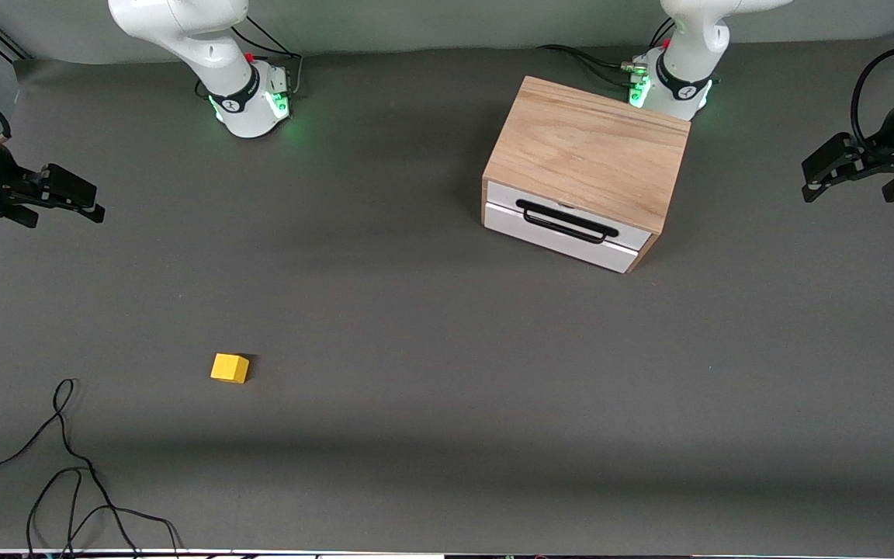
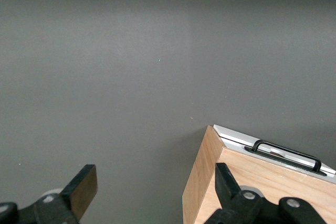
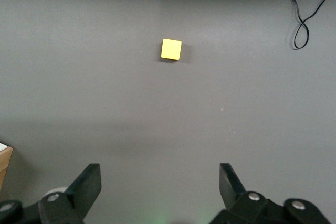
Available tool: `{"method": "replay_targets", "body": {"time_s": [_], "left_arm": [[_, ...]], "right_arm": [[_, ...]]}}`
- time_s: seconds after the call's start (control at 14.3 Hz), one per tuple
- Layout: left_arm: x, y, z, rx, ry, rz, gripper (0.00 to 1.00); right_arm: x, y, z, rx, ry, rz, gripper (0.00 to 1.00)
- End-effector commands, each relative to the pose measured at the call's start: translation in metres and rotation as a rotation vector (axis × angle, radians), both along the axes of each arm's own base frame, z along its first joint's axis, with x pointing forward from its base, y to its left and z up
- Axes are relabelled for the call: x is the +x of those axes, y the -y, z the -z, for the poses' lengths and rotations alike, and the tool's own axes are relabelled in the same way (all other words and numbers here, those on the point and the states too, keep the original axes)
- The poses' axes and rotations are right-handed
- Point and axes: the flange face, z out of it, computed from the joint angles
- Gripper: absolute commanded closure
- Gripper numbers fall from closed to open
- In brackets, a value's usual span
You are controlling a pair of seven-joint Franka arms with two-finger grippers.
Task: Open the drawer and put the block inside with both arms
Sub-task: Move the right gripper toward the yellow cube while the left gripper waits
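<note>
The light-wood cabinet stands near the left arm's base; its white drawer with the black bar handle is shut. The yellow block lies on the grey table toward the right arm's end, nearer the front camera. My left gripper hangs open and empty in the air at the left arm's end, beside the cabinet. In the left wrist view the gripper is open, with the cabinet and handle below. My right gripper is open and empty at the right arm's end. In the right wrist view the gripper is open and the block lies ahead of it.
A loose black cable lies on the table near the front edge at the right arm's end, and it shows in the right wrist view too. The grey table spreads bare between the block and the cabinet.
</note>
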Motion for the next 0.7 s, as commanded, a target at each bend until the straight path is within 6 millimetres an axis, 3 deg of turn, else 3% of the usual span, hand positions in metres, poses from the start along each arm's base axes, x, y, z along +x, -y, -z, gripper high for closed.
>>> {"method": "replay_targets", "body": {"time_s": [0.0,0.28,0.63], "left_arm": [[-0.001,-0.001,-0.003,-0.006,0.015,0.007,0.00],[-0.001,-0.001,-0.003,-0.006,0.012,0.006,0.00],[-0.002,-0.001,-0.003,-0.006,0.009,0.006,0.00]], "right_arm": [[-0.001,-0.001,0.001,0.007,-0.013,0.024,0.00],[0.007,-0.003,0.007,0.011,-0.007,0.023,0.00],[0.034,-0.001,0.033,0.007,0.029,0.030,0.00]]}}
